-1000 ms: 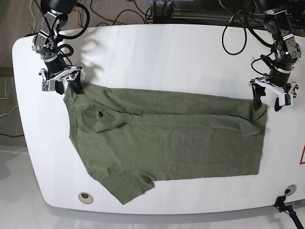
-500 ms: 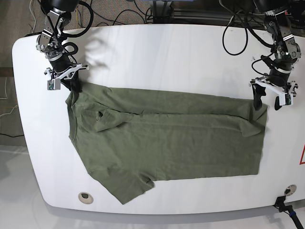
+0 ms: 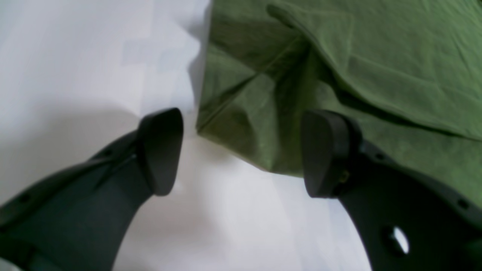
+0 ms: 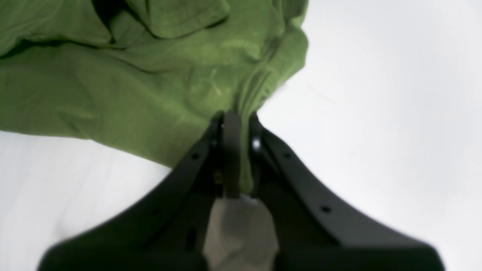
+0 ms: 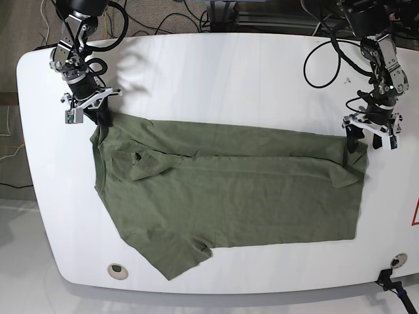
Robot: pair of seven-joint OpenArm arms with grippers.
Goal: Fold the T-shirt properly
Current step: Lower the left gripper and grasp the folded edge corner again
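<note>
The T-shirt (image 5: 229, 190) is lying spread across the middle of the tabletop (image 5: 216, 72). The right gripper (image 4: 235, 124) is pinching its far-left corner, but the left gripper (image 3: 241, 150) is sitting with jaws wide open around the far-right corner, so any lift now is probably dragging the shirt crooked.

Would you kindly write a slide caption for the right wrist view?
Right gripper shut on a bunched edge of the olive-green T-shirt lying on the white table.
</note>
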